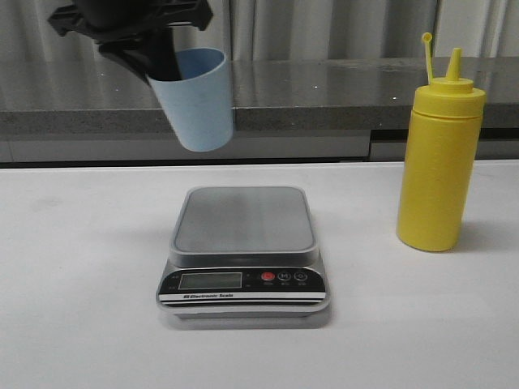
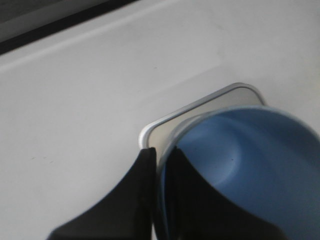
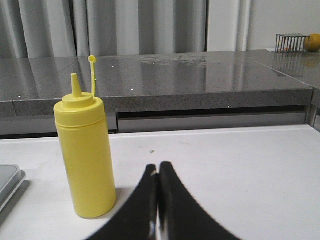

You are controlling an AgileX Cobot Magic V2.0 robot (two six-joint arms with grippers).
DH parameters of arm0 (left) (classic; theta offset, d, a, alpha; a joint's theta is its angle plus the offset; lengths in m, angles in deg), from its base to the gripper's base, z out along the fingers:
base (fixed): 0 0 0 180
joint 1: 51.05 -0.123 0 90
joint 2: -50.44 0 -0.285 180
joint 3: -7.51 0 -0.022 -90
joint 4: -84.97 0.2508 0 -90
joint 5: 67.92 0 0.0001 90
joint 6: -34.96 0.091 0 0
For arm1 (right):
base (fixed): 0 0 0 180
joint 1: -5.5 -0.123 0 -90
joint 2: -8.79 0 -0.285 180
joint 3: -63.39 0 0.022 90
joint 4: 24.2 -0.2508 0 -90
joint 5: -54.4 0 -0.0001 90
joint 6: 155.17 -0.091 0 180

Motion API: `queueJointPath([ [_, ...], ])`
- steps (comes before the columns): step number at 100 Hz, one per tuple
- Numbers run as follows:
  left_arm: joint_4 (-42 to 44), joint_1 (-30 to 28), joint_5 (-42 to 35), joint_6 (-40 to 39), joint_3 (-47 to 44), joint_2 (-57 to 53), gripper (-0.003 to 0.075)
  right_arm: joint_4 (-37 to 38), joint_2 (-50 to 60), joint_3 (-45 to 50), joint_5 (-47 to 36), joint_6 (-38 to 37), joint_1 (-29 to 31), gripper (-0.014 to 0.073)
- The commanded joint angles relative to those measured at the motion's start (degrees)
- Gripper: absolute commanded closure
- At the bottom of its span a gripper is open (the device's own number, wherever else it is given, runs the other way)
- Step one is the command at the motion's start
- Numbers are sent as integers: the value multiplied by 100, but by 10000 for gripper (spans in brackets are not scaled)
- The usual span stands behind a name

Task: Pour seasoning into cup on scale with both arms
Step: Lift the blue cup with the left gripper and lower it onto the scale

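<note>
Left gripper (image 1: 158, 61) holds one cup (image 1: 195, 99) above one scale (image 1: 243, 251); right gripper (image 3: 158, 172) closed, empty; one seasoning bottle (image 1: 438, 166) upright.

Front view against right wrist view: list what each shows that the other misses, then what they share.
Only the front view shows the left gripper holding the pale blue cup in the air above the scale, plus the scale's display and red button.

Only the right wrist view shows the right gripper, its fingertips together with nothing between them, and a wire basket with an orange fruit on the far counter.

Both show the yellow seasoning bottle standing upright on the white table, uncapped, and part of the scale.
</note>
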Motion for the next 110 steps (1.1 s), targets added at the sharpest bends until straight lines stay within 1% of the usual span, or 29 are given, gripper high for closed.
queueJointPath([
  [1, -42, 240, -318, 44, 192, -115, 741, 44, 119, -99, -430, 28, 4, 662],
  [10, -28, 362, -318, 44, 203, 40, 741, 44, 119, -99, -430, 28, 4, 662],
  [41, -199, 359, -349, 44, 216, 513, 740, 44, 119, -99, -430, 28, 4, 662],
  [51, -292, 359, -105, 44, 301, 618, 740, 44, 119, -99, -430, 28, 4, 662],
  [58, -305, 359, -77, 44, 301, 628, 734, 44, 119, -99, -430, 28, 4, 662],
  [62, -305, 359, -77, 44, 301, 628, 716, 44, 119, -99, -430, 28, 4, 662],
  [68, -305, 359, -48, 44, 315, 628, 655, 44, 119, -99, -430, 28, 4, 662],
  [72, -305, 359, -10, 44, 340, 628, 588, 44, 119, -99, -430, 28, 4, 662],
  [73, -305, 359, -8, 44, 355, 628, 588, 44, 119, -99, -430, 28, 4, 662],
  [74, -305, 359, 9, 44, 367, 628, 556, 44, 119, -99, -430, 28, 4, 662],
  [76, -305, 359, 21, 44, 379, 628, 524, 44, 119, -99, -430, 28, 4, 662],
  [78, -305, 359, 19, 44, 390, 628, 514, 44, 119, -99, -430, 28, 4, 662],
  [82, -305, 359, 19, 44, 420, 628, 446, 44, 119, -99, -430, 28, 4, 662],
  [89, -305, 359, 107, 44, 542, 628, 375, 44, 119, -99, -430, 28, 4, 662],
  [96, -305, 359, 196, 44, 686, 628, 345, 44, 119, -99, -430, 28, 4, 662],
  [110, -367, 359, 358, 44, 962, 618, 345, 44, 119, -99, -430, 28, 4, 662],
])
